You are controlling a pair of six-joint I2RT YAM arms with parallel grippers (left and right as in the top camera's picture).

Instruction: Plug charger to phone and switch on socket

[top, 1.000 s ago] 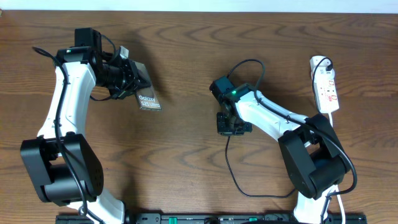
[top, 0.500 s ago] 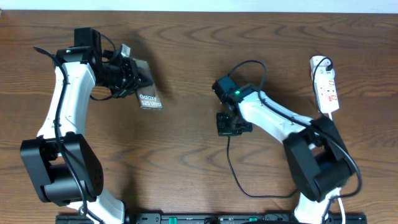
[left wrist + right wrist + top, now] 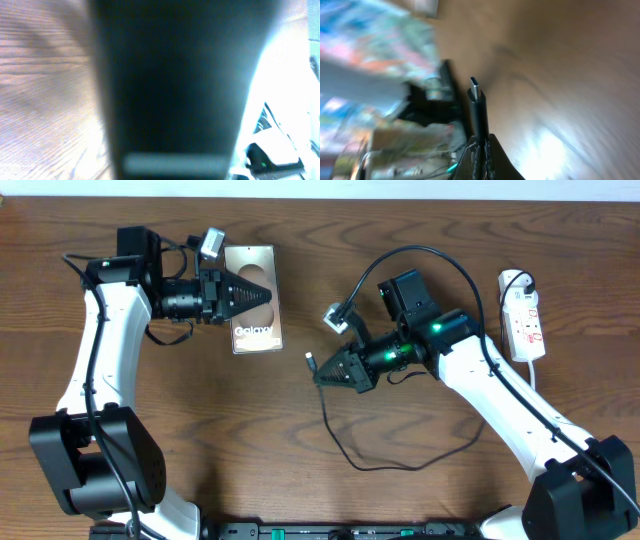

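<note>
Room between the two arms is a strip of bare bench (image 3: pixel 250 440), with the phone (image 3: pixel 258 330) held up lengthwise near the far edge and the socket (image 3: pixel 522 315) by the right edge, well apart from both hands. Compared with a second ago, we see the phone turned from a slant to stand square and shifted further back, and the right arm swung out from over the cable to reach leftward. Our left hand (image 3: pixel 262 296) is closed on the phone, its dark fingers lying across the upper half. Our right hand (image 3: pixel 325 374) is pinched tight on the charger (image 3: pixel 478 110), whose metal tip juts out past the fingers and points toward the phone, near it but apart.
</note>
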